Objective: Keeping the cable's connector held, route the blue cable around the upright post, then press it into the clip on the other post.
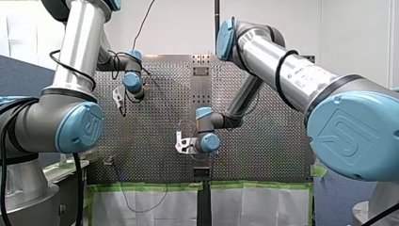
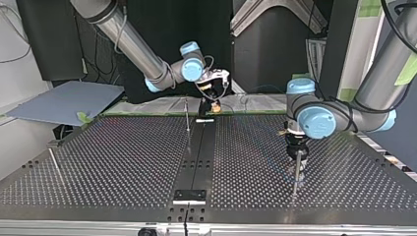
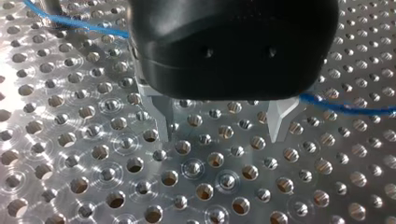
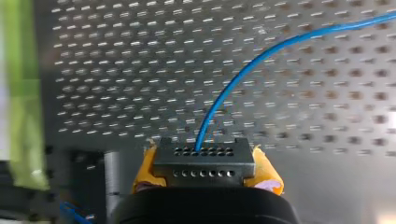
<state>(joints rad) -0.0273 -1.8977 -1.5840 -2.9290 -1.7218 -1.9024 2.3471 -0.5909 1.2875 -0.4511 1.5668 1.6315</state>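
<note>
My right hand [image 4: 205, 173] is clamped on the connector [image 4: 204, 161] between yellow pads [image 4: 268, 176], anchoring that end while the cable [image 4: 243, 70] arcs away over the desk [image 4: 140, 70]. My left hand [image 3: 219, 122], fingers [image 3: 161, 116] apart, hangs with the cable close by them, probably placed to catch it and lead it round the post [image 2: 296, 169] at the top view's lower right.

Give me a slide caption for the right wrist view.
Right gripper clamps the connector, blue cable arcing away over the perforated table.
</note>
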